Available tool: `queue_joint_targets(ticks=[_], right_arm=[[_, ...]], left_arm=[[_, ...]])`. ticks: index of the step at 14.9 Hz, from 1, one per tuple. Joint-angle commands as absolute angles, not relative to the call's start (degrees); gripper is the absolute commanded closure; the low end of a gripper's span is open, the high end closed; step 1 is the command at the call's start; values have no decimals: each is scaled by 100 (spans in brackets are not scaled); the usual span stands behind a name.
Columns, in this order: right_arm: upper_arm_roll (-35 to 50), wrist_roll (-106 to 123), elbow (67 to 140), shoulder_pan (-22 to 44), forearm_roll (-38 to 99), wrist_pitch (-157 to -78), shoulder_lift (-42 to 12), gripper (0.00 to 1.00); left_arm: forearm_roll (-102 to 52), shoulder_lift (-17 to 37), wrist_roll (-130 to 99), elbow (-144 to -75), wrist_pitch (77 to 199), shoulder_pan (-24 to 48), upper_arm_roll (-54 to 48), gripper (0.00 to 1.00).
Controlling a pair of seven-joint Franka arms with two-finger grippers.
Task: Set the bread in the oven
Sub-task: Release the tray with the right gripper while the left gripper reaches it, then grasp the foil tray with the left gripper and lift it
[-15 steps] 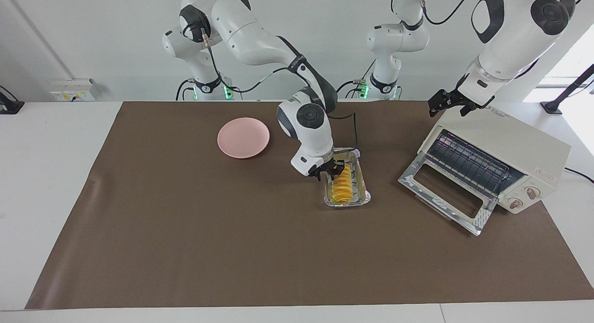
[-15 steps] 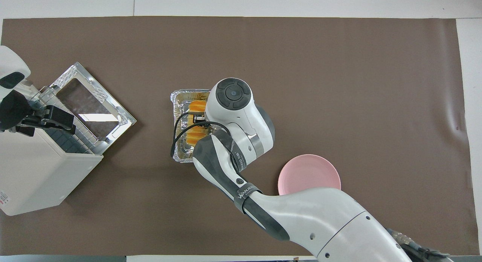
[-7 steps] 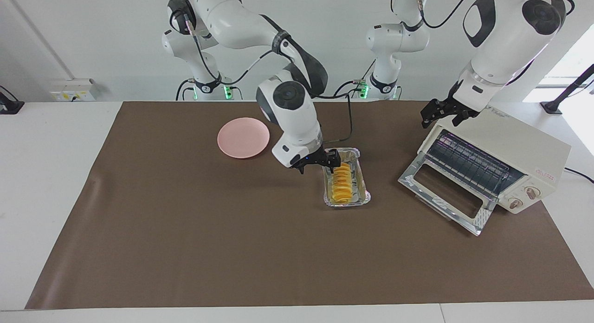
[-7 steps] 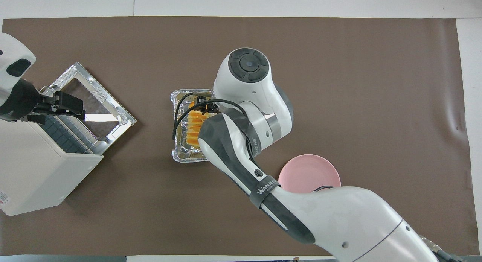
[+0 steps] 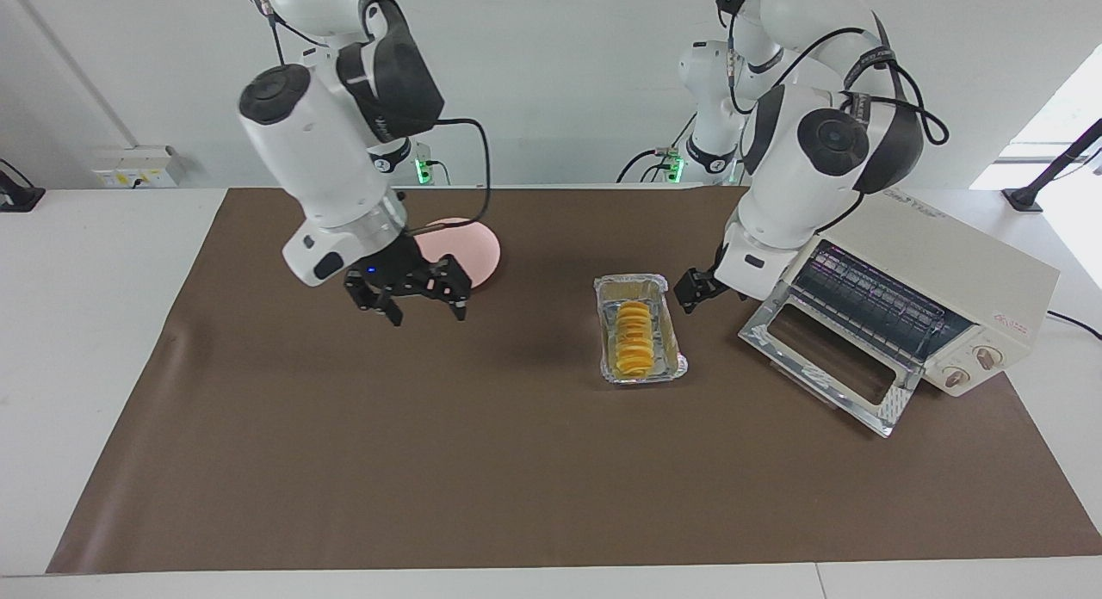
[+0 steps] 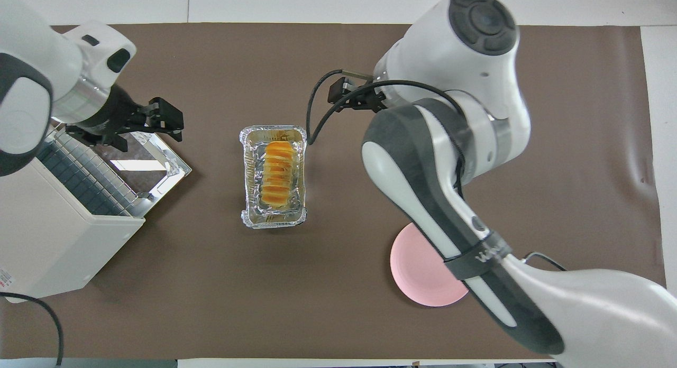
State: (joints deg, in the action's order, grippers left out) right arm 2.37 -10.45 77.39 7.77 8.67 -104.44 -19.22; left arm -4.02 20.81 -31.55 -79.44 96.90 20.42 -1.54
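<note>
- The ridged golden-yellow bread (image 5: 635, 336) has just been let go by the right gripper; it lies in the crinkled silver foil tray (image 5: 668, 368) at frame centre; the boxy cream-white oven (image 5: 947, 280), middle right, is seen with its glass door dropped open.
- The right gripper (image 5: 417, 294), fingers spread wide and empty, hangs at middle left over the brown mat (image 5: 516, 461); the left gripper (image 5: 696, 289) is lowered between tray and door, its fingers also spread wide; little room is left there.

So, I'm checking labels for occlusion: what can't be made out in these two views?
Pink plate: overhead, right arm covers part; facing, right gripper, raised over the mat, hides an edge.
Oven: overhead, knobs unseen, body cut off.
Oven rack: facing, left arm, left gripper beside the door, hides one end.
</note>
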Motion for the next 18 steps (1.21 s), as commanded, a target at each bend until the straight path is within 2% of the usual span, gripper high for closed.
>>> queue_joint_targets(ticks=[1,5,7,10,14,15,17,18], right_arm=[[325,-388,7945,545,257,-10224,-1793,0],[316,76,7963,27,54,-9056,-1434,0],[325,736,8042,-236,-88,-8580,-1214,0],[316,852,8164,-404,-132,-8377,-766,0],[308,835,8787,-483,-211,-8078,33,0],[308,852,8920,-501,-211,-8060,105,0],[299,844,9350,-501,-220,-8155,315,0],[273,809,9430,-475,-220,-8269,325,0]], left_arm=[[-405,2267,-3646,-8022,10097,2442,-70,0],[-378,2293,-3884,-8761,10659,3005,-62,0],[-264,2635,-4077,-8850,10958,3260,-53,0],[-264,2760,-4078,-9201,11241,3339,-53,0],[-255,2690,-4078,-9413,11180,3419,-53,5],[-255,2689,-4078,-9422,11206,3445,-53,11],[-255,2689,-4043,-9448,11232,3445,-53,47],[-255,2689,-4026,-9457,11259,3411,-61,56]])
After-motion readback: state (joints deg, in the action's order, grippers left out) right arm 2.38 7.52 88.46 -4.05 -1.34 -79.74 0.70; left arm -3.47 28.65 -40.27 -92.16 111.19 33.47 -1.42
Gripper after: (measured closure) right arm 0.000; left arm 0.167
